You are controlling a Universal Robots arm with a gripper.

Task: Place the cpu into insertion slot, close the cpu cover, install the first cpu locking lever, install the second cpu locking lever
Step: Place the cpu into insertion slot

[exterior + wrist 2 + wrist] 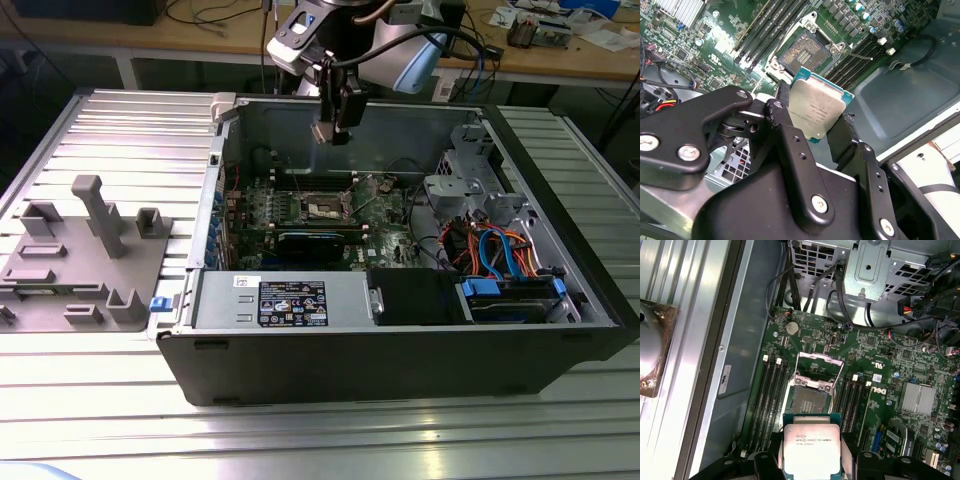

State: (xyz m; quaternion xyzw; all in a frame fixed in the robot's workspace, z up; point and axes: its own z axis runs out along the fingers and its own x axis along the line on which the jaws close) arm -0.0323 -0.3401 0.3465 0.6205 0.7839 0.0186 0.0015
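Observation:
My gripper (333, 133) hangs above the open computer case, shut on the cpu (811, 450), a flat silver-topped square chip with a green edge, also seen as the cpu (816, 111) between the black fingers (790, 145). Below it on the green motherboard lies the insertion slot (810, 401), its dark contact field bare; it appears too as the insertion slot (802, 50) and the insertion slot (322, 208). The cpu cover (819, 371), a silvery frame plate with a large window, stands swung open at the slot's far side. The chip is held apart from the slot, well above it.
Black memory slots (771, 400) flank the socket on both sides. Drive cage and cables (480, 225) fill the case at the exterior view's right. A power supply (280, 300) sits at the case front. A grey fixture block (85, 255) lies outside at the exterior view's left.

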